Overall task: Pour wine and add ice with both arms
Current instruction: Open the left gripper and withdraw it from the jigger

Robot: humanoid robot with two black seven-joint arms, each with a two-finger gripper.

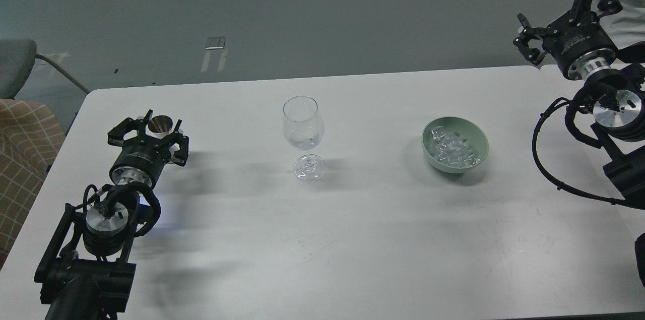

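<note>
My left gripper (153,127) is sitting with fingers apart around a small metal cup (161,124) on the white table (352,239). My right gripper (562,5) is hanging spread wide beyond the far corner. Ice (453,149) is lying in the green bowl (477,135), right of the wine glass (303,134).
</note>
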